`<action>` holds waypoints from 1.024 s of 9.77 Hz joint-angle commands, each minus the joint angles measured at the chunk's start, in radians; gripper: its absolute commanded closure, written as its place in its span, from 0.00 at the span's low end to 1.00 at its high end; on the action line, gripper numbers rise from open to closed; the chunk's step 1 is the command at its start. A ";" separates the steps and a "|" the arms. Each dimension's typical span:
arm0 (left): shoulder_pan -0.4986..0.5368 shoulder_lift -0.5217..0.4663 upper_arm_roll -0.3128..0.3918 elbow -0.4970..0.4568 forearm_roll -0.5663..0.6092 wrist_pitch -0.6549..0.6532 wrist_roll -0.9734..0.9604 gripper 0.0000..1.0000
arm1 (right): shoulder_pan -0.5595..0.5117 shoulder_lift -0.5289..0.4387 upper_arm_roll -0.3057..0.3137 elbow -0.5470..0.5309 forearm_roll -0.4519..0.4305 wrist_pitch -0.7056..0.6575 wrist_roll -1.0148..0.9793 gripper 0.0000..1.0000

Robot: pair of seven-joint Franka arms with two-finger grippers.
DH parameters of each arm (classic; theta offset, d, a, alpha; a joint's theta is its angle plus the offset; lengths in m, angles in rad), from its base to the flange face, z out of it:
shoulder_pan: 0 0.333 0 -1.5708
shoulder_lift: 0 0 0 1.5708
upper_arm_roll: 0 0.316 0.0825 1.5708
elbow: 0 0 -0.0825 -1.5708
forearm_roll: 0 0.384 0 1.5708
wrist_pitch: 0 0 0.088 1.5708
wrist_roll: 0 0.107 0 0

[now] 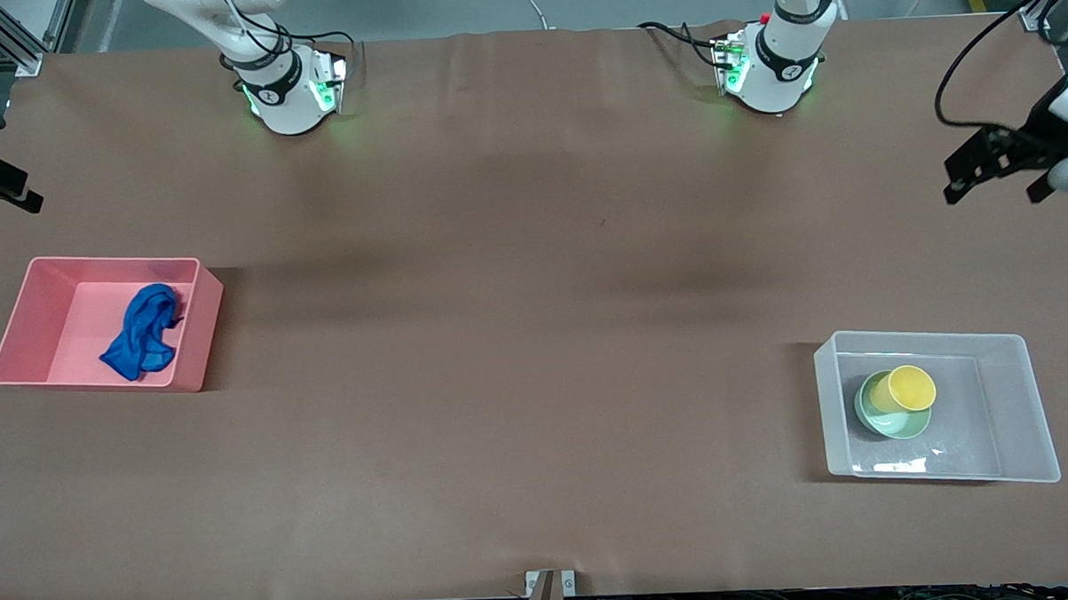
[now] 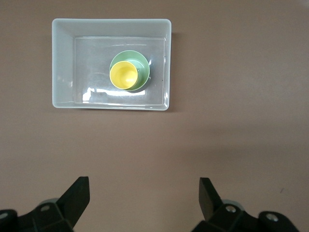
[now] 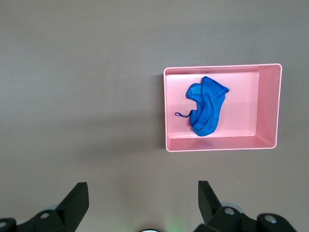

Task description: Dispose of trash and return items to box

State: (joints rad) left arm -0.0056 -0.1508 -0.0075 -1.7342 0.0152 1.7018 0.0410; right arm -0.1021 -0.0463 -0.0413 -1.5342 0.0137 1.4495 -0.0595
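The blue fabric trash (image 1: pixel 144 331) lies crumpled in the pink bin (image 1: pixel 73 325) at the right arm's end of the table; the right wrist view shows the fabric (image 3: pixel 206 106) in the bin (image 3: pixel 269 106) too. The yellow cup (image 1: pixel 908 388) rests tilted in the mint-green bowl (image 1: pixel 894 426) inside the clear box (image 1: pixel 1022 407) at the left arm's end; the left wrist view shows the cup (image 2: pixel 124 75), the bowl (image 2: pixel 144 65) and the box (image 2: pixel 63 63). My left gripper (image 1: pixel 996 186) (image 2: pixel 144 193) is open and empty, high over bare table. My right gripper (image 1: pixel 1 181) (image 3: pixel 144 193) is open and empty, high over bare table.
Both arm bases (image 1: pixel 282 91) (image 1: pixel 770 70) stand along the table's edge farthest from the front camera, with cables beside them. A small metal bracket (image 1: pixel 548 585) sits at the edge nearest that camera. Brown table surface (image 1: pixel 517 336) stretches between the two bins.
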 commanded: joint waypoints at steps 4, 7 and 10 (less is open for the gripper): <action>-0.051 0.188 0.032 0.274 -0.026 -0.223 0.014 0.00 | -0.010 -0.003 0.006 0.000 -0.001 0.022 -0.005 0.00; -0.063 0.180 0.049 0.236 -0.031 -0.200 0.011 0.00 | -0.010 -0.003 0.006 -0.001 -0.001 0.019 -0.005 0.00; -0.060 0.143 0.040 0.177 -0.017 -0.170 -0.004 0.00 | -0.010 -0.003 0.006 -0.001 -0.001 0.017 -0.005 0.00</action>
State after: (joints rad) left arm -0.0541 0.0265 0.0272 -1.4754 -0.0012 1.5053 0.0422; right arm -0.1022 -0.0463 -0.0413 -1.5343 0.0134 1.4660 -0.0595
